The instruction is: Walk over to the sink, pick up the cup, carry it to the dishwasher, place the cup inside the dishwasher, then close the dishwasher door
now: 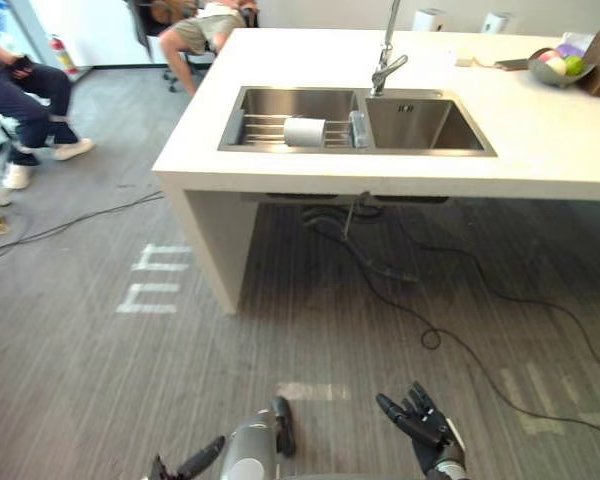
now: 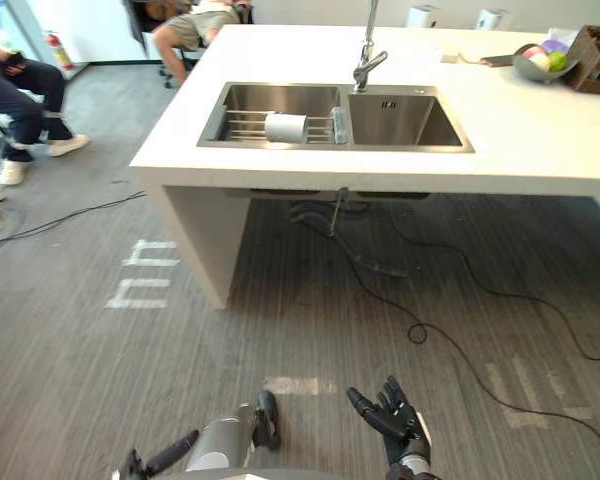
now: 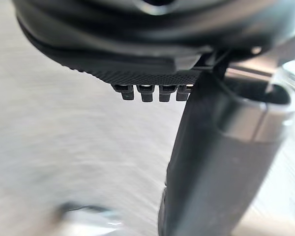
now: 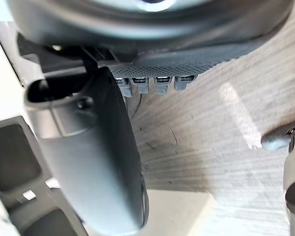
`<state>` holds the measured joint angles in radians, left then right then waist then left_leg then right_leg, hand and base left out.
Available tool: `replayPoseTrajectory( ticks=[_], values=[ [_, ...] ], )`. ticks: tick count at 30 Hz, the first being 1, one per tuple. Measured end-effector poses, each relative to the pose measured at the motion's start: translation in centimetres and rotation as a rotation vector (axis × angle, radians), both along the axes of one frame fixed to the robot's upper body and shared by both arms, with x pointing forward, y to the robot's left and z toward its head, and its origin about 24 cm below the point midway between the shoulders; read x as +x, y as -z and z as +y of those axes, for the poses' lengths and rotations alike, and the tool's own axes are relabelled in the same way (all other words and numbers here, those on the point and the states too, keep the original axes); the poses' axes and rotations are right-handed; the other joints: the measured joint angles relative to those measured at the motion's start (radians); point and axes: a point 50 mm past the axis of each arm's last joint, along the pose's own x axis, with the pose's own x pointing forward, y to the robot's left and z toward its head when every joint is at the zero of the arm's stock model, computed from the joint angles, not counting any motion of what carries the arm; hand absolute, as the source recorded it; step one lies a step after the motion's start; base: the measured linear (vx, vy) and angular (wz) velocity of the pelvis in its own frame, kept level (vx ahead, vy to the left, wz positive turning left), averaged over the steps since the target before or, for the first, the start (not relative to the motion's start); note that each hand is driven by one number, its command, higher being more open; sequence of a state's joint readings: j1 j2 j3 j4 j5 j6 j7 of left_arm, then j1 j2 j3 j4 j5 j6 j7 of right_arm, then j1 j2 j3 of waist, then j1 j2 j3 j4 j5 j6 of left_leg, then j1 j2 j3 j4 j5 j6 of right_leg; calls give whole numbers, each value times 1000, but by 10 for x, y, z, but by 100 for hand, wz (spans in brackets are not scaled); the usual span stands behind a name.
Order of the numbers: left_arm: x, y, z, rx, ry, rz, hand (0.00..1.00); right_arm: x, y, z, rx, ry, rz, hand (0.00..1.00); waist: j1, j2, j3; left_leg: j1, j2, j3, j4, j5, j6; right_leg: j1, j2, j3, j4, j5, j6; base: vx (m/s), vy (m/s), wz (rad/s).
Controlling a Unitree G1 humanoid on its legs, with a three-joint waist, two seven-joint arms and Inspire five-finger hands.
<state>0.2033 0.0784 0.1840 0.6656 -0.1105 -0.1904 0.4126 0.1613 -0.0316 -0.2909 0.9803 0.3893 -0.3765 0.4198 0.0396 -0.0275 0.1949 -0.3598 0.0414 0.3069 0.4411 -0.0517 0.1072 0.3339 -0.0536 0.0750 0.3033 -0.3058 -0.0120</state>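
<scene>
A white cup lies on its side on a wire rack in the left basin of the steel sink, which is set into a white counter. The sink is some way ahead of me across the grey floor. Both hands hang low at the near edge of the eye views, far from the cup. My left hand has straight fingers and holds nothing. My right hand is spread open and holds nothing. In the wrist views the left hand's fingers and the right hand's fingers point down at the carpet.
A tall faucet stands behind the sink. A bowl of fruit and a basket sit at the counter's right end. Black cables trail over the floor under and before the counter. Seated people are at the left and behind.
</scene>
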Motion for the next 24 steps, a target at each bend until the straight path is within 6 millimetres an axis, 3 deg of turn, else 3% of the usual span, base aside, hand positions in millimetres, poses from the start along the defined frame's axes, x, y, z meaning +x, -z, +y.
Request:
replayPoseTrajectory(
  ticks=[1,2,3,4,5,6,7,8,9,12,14,15,16,17,18,21,24],
  values=[
    [28,-29,-1,103,29,-142,100,0,0,-3,-13,7,8,100,-6,-1,0,4,-27,0,39,-49,20,3,-25,0,41,21,20,499,201,18],
    [41,-46,-2,149,54,-222,100,0,0,-4,-18,10,17,100,-6,-1,-1,7,-37,2,66,-73,35,4,-36,0,69,28,31,619,213,23],
    [65,-79,-4,244,105,-369,100,-4,2,-7,-22,19,43,100,-6,1,-7,17,-55,6,120,-124,39,9,-56,-8,128,49,51,424,121,17],
    [85,-111,-2,338,140,-504,100,-10,5,-9,-22,24,73,100,-10,-2,-13,44,-80,6,140,-170,45,-4,-72,-27,220,89,93,519,147,16],
    [94,-126,-1,385,146,-568,100,-13,6,-10,-21,29,88,100,-13,-2,-13,69,-95,4,130,-191,44,-29,-81,-33,293,133,119,469,138,18],
    [107,-155,1,469,148,-683,100,-22,10,-10,-17,47,123,100,-27,0,-13,142,-123,-7,68,-209,39,-114,-102,-44,490,278,188,470,143,10],
    [110,-168,3,509,143,-733,100,-26,11,-10,-17,50,135,100,-31,1,-12,184,-136,-11,29,-208,34,-171,-113,-52,605,286,188,568,171,-1],
    [111,-193,5,589,120,-831,100,-37,12,-9,-21,55,157,100,-40,8,-12,278,-148,-14,-57,-197,16,-288,-124,-76,784,255,143,491,131,-11],
    [107,-214,3,678,98,-933,100,-48,13,-9,-33,57,172,100,-53,27,-22,363,-144,-22,-132,-189,14,-393,-119,-120,858,195,98,487,118,-12],
    [106,-255,-1,843,101,-1131,100,-60,12,-6,-38,85,166,100,-79,40,-22,510,-130,-56,-237,-187,-5,-584,-103,-208,794,68,62,487,41,13],
    [110,-272,-4,894,108,-1220,100,-53,7,-5,-63,98,109,100,-115,45,-18,577,-95,-104,-247,-222,-67,-677,-89,-256,596,34,23,586,-121,54],
    [110,-273,-6,896,105,-1243,100,-53,7,-4,-68,96,108,100,-116,43,-19,611,-80,-112,-247,-238,-95,-690,-76,-255,481,41,21,562,-172,44],
    [108,-273,-6,895,101,-1258,100,-55,8,-2,-73,93,113,100,-116,39,-22,646,-69,-117,-245,-256,-124,-690,-60,-249,358,84,16,592,-210,28],
    [105,-271,-5,902,96,-1264,100,-61,8,1,-71,93,126,100,-112,20,-34,676,-71,-122,-237,-277,-149,-686,-55,-228,230,204,-14,764,-260,15],
    [98,-261,-5,894,70,-1247,100,-64,8,-4,-81,81,138,100,-107,52,-54,692,-26,-130,-196,-298,-169,-681,-21,-231,268,215,-48,753,-252,5],
    [101,-258,-17,876,122,-1254,100,-57,6,-8,-101,37,133,100,-109,61,-59,652,20,-131,-104,-249,-172,-634,0,-254,243,163,-69,555,-186,20],
    [107,-255,-42,878,335,-1247,100,-63,10,-4,-72,26,178,100,-107,55,-55,610,66,-128,27,-300,-153,-473,20,-264,96,158,-71,378,-94,32]
  ],
)
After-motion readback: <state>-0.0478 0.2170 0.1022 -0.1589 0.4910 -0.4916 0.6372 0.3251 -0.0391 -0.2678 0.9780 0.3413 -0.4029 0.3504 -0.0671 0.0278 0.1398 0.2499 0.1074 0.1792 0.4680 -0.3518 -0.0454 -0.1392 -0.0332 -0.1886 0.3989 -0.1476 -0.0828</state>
